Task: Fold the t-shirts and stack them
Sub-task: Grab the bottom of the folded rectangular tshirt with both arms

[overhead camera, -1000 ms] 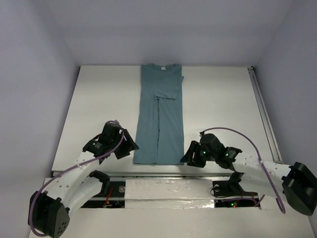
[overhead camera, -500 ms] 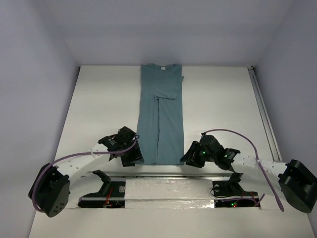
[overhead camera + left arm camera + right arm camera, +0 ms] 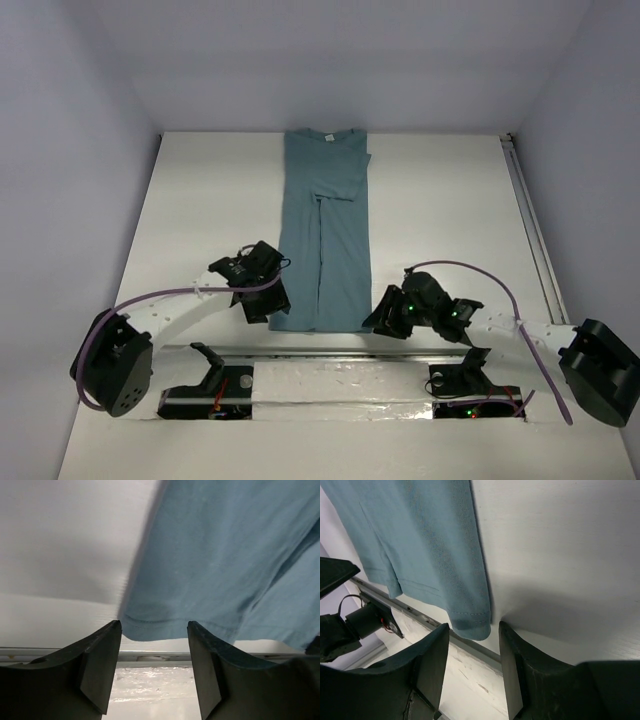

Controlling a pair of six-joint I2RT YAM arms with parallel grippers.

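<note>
Your teal t-shirt [image 3: 325,230] lies flat on the white tabletop [image 3: 200,200], folded lengthwise into a long narrow strip. It runs down the middle from the far edge to the near edge. The collar, with its small white neck label [image 3: 324,137], sits at the far edge, and the hem reaches almost to the near edge. Along the nearer half, the two folded-in sides meet in a line down the centre of the strip. A bit of sleeve shows past the strip's right side close to the collar.

Your left hand [image 3: 272,308] is low at the near-left corner of the hem. From the left wrist camera you can see its two dark fingers [image 3: 100,665] standing apart, with the stitched hem corner lying just ahead of the gap between them. The hand is open and nothing is pinched.

Your right hand [image 3: 376,317] sits at the near-right corner of the hem, opposite the left one across the width of the strip. From the right wrist camera its fingers [image 3: 432,665] are also spread, with the rounded, folded hem corner between their tips and the cloth flat on the tabletop. This hand is open too, with no cloth clamped.

Just past the hem on the near side, a metal rail [image 3: 470,647] runs along the tabletop's edge.
</note>
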